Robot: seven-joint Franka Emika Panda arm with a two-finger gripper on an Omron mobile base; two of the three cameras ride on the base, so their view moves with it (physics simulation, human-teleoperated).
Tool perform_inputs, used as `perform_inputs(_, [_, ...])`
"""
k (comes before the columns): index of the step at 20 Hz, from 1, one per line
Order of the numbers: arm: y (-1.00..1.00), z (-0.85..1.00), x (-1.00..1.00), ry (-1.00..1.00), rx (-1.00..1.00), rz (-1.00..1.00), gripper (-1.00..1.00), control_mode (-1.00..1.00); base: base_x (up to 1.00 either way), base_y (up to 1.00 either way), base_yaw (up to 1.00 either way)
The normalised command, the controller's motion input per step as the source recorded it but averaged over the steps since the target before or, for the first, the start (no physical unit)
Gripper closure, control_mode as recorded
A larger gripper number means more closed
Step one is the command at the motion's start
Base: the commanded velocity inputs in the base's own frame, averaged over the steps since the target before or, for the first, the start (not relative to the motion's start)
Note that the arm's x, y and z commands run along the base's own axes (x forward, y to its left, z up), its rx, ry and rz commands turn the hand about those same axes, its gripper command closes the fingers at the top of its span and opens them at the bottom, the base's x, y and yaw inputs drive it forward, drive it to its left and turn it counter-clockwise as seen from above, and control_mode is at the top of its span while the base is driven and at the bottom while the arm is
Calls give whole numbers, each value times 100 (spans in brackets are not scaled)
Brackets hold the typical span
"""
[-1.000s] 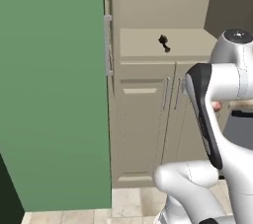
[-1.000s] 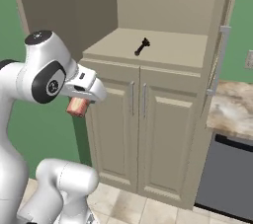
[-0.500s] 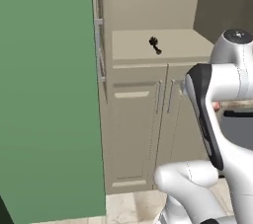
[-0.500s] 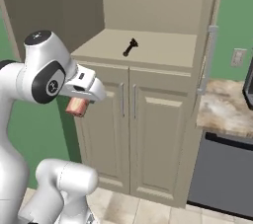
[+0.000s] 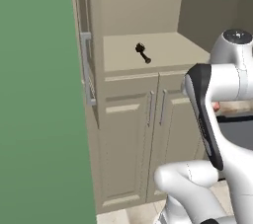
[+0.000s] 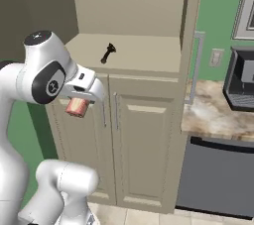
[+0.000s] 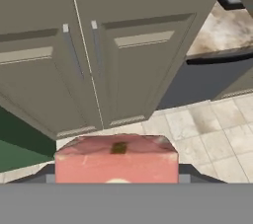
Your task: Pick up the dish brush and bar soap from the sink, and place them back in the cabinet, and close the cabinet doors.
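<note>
- Two task things are already away from the sink: the dish brush (image 5: 143, 53) lies on the cabinet's (image 6: 144, 120) open middle shelf, handle toward the front edge, set there as its storing place, I judge.
- One upper cabinet door (image 5: 86, 65) stands swung out at the cabinet's left edge in the left base view, its grey bar handle seen nearly edge-on; it is left open because the shelf must still take the soap.
- The bar soap (image 6: 77, 107), a pinkish block, hangs below the shelf level, in front of the cabinet's lower left door, pinched in the gripper (image 6: 79, 104).
- In the hand view the soap (image 7: 116, 162) sits across the bottom, with the jaws spread about it and pressing its two ends; only slivers of the dark tips show at either side, so the contact itself is mostly covered.
- The soap is carried low and level, seemingly so the arm can lift it onto the shelf beside the brush.
- The right-hand upper door (image 6: 194, 45) stands open at the cabinet's right side, in front of the green wall.
- Beyond the cabinet's right side, the marbled counter (image 6: 218, 115) and a dark appliance front (image 6: 218, 177) under it are cut by the picture's edge.
- The cabinet's upper shelves are cut off above.
</note>
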Motion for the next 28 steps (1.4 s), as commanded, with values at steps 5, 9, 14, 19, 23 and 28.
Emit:
perform_inputs(5, [0,0,0,0,0,0,100,100,58,0,-12])
perform_inputs(9, [0,0,0,0,0,0,100,100,54,2,-4])
perform_inputs(14, [0,0,0,0,0,0,100,100,43,0,0])
perform_inputs(19, [0,0,0,0,0,0,100,100,25,0,0])
perform_inputs(23, [0,0,0,0,0,0,100,100,17,0,0])
perform_inputs(28, [0,0,0,0,0,0,100,100,24,0,0])
